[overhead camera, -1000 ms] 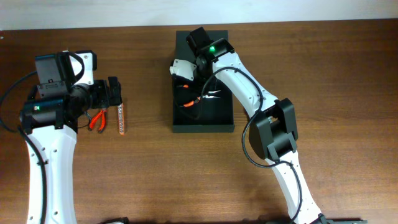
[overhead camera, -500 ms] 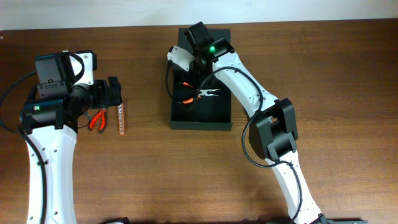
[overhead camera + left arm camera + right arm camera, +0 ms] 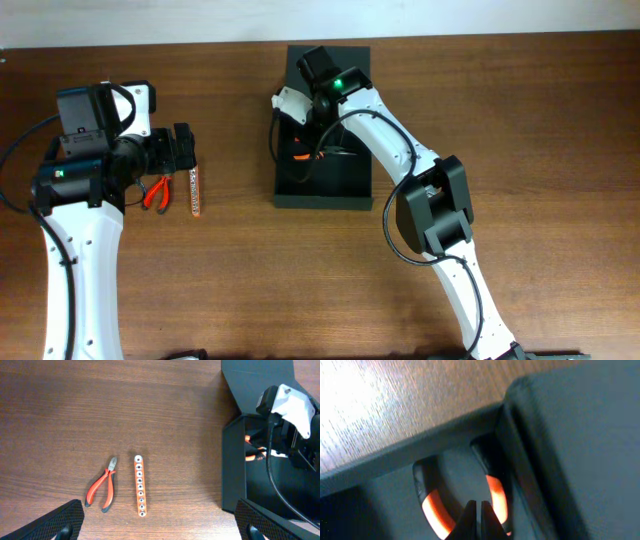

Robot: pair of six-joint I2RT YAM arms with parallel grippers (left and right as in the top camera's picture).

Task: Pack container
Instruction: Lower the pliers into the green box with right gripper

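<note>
One dark green-black matte rectangular container (image 3: 330, 190) is seen open at the far middle of the brown wood-grain table (image 3: 520, 100), its flat lid (image 3: 255, 380) folded back.

Two white arms are counted. The right gripper (image 3: 476, 512) is lowered inside the container, its slim jaws closed tip to tip with nothing seen between them; one tool with curved orange-and-black handles (image 3: 495, 495) lies beneath it against the box wall. The left gripper (image 3: 157, 517) is spread fully wide and empty above one pair of red-handled pliers (image 3: 101, 491) and one flat orange strip (image 3: 140, 486) pierced by a row of round holes, laid side by side, well apart from the container.
</note>
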